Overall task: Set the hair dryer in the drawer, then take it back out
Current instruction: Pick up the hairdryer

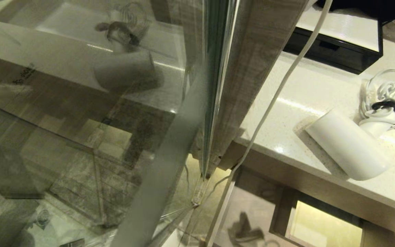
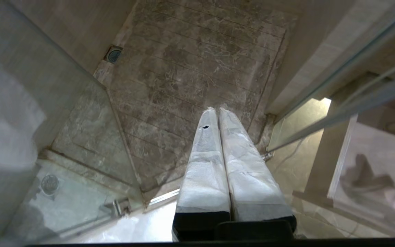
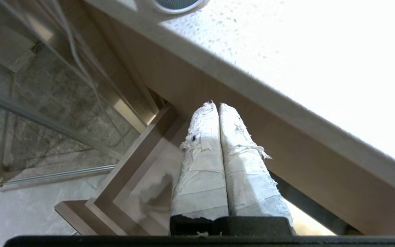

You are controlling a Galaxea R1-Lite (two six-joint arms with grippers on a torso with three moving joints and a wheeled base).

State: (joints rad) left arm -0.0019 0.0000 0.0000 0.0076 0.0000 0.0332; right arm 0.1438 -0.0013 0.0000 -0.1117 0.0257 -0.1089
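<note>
Countertop [image 1: 307, 92], hair dryer [image 1: 350, 145] lying flat

Pale speckled countertop [image 1: 307, 92], hair dryer [image 1: 351, 144], black box [image 1: 338, 51]

Dim and warm overall in head view, greenish cast through the glass panel [image 1: 81, 120], ghost reflection of the hair dryer [image 1: 351, 144] doubled in it. Soft streak glare along the countertop [image 1: 307, 92], short shadow beside the dryer barrel. Bright lit opening under the counter at lower right. Slight smear along the glass edge. Right wrist view blown out white across the counter surface [image 3: 321, 61], detail lost. Left wrist view evenly dim, floor tiles [image 2: 197, 68] sharp, hazy reflections at both sides.
</note>
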